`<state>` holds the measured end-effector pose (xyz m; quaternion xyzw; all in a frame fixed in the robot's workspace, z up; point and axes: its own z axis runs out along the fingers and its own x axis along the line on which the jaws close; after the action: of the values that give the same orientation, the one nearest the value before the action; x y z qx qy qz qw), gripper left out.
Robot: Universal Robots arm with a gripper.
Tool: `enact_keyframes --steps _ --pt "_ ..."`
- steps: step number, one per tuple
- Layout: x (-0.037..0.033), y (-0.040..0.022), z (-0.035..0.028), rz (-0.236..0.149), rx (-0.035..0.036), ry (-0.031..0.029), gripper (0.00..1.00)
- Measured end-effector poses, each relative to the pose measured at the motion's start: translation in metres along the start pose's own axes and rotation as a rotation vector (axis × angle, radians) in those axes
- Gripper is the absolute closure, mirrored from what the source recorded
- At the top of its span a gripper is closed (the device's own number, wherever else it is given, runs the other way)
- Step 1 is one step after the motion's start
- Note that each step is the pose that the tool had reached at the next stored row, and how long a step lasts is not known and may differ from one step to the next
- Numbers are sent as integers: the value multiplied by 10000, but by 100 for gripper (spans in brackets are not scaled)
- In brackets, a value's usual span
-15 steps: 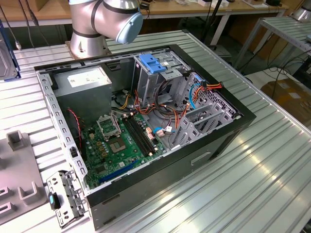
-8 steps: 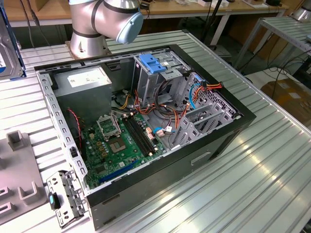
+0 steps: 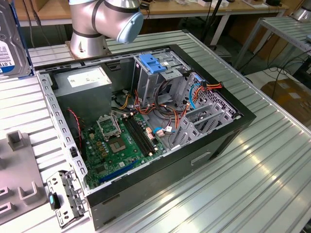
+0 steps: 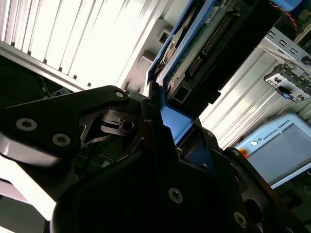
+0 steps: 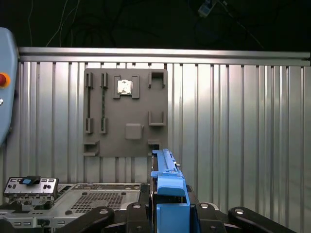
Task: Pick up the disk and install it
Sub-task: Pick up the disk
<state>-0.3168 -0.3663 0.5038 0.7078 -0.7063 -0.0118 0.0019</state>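
Carrying step: gripper (image 5: pixel 171 213) jaws clamped on the disk (image 4: pixel 204 43), held above the counter (image 3: pixel 252 170); seating it called for squaring its rails to the drive cage (image 3: pixel 158 82).

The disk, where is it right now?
The disk is at the exterior view's left edge, held off the ribbed table, left of the open computer case; in the first wrist view the gripper clamps it edge-on.
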Motion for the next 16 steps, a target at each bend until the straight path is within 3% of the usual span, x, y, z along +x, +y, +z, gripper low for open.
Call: enact_keyframes --steps 12,16 --pt "0 -234 -5 1 -26 0 63" --pt "2 -363 -7 1 -50 0 63"
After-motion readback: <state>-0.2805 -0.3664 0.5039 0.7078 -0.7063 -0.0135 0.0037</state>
